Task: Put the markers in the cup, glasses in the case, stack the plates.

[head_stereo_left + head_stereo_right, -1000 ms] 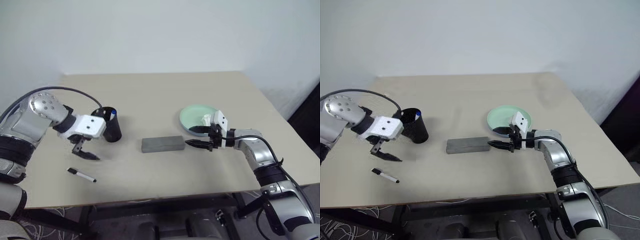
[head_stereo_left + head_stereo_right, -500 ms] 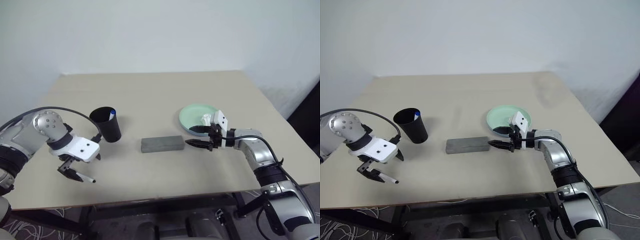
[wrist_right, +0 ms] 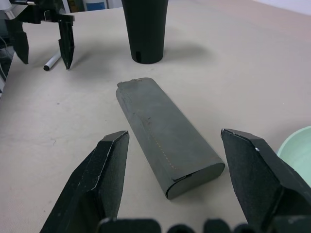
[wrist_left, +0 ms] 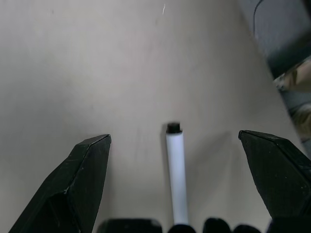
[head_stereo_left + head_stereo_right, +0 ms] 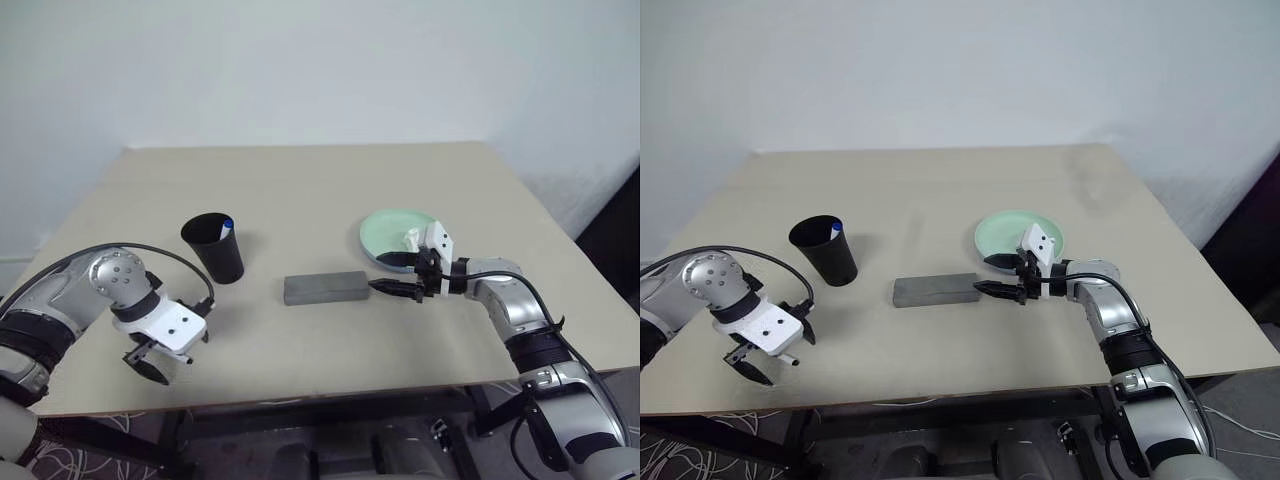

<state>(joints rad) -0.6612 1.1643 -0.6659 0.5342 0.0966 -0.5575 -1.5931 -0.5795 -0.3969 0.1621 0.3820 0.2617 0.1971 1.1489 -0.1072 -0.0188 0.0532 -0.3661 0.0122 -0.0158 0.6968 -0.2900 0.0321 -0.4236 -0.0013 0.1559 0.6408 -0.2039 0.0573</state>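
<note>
My left gripper (image 5: 150, 366) points down near the table's front left edge, open. In the left wrist view the marker (image 4: 175, 167), white-barrelled with a black tip, lies on the table between its open fingers (image 4: 82, 187). The black cup (image 5: 215, 249) stands behind it with a blue-capped marker (image 5: 227, 224) inside. The grey case (image 5: 324, 288) lies shut at mid-table. My right gripper (image 5: 385, 287) hovers open at the case's right end, holding nothing. A pale green plate (image 5: 390, 228) sits behind that gripper. The glasses are out of view.
A small white lump of tissue (image 5: 412, 238) rests on the green plate. The table's front edge (image 5: 300, 392) runs close below my left gripper. The right wrist view shows the case (image 3: 163, 141), the cup (image 3: 144, 29) and my left gripper (image 3: 43, 36) beyond.
My left gripper has dropped from beside the cup toward the front edge and now stands over the lying marker. The right arm has not moved.
</note>
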